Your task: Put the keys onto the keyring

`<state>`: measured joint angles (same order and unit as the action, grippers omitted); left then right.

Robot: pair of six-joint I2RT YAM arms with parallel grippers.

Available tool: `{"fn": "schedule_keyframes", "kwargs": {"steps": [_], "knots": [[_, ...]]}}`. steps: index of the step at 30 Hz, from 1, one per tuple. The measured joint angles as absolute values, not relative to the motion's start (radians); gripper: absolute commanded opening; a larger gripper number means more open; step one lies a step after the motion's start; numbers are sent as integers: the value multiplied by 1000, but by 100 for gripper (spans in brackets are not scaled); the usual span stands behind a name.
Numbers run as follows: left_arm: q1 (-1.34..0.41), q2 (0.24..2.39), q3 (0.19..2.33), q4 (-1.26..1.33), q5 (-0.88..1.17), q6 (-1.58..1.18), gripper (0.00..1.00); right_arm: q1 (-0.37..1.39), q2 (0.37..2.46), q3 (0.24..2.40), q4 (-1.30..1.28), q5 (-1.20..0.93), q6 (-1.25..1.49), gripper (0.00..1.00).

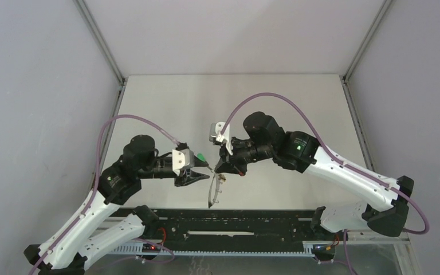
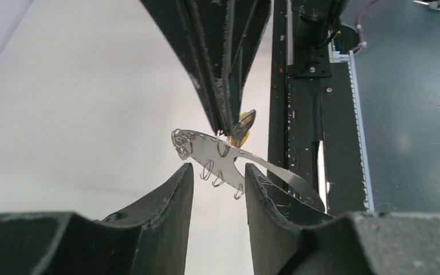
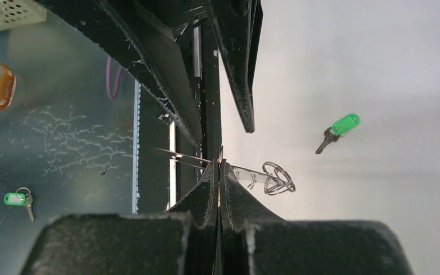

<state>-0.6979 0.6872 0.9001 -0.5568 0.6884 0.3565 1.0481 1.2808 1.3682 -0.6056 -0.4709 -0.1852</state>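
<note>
At frame centre the grey keyring [image 2: 204,150] hangs tilted, pinched by the right end effector [image 2: 225,125] coming in from the top edge, a yellow key head [image 2: 243,127] just behind. Below, the left end effector [image 2: 219,184] stands with its fingers parted.

Two arms: left arm [image 1: 86,215], right arm [image 1: 344,169]. Two grippers: left gripper [image 2: 219,169], right gripper [image 3: 219,167], two fingers each. Two purple cables [image 1: 132,120], one per arm. One keyring [image 2: 201,149]; several wire loops along its rim, exact count unclear. Three keys — one yellow-orange key [image 2: 242,130] and two with green heads: green key [image 3: 344,124] on the pale table [image 3: 378,69], second green key [image 3: 15,199] on the dark surface [image 3: 63,143] off it.
</note>
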Motion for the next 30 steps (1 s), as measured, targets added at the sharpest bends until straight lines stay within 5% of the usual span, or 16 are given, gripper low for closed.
{"fn": "schedule_keyframes", "kwargs": {"steps": [30], "knots": [[-698,707,907,-573,783,360,15,1098,1424,1595,-837,-480,-256,0]]}}
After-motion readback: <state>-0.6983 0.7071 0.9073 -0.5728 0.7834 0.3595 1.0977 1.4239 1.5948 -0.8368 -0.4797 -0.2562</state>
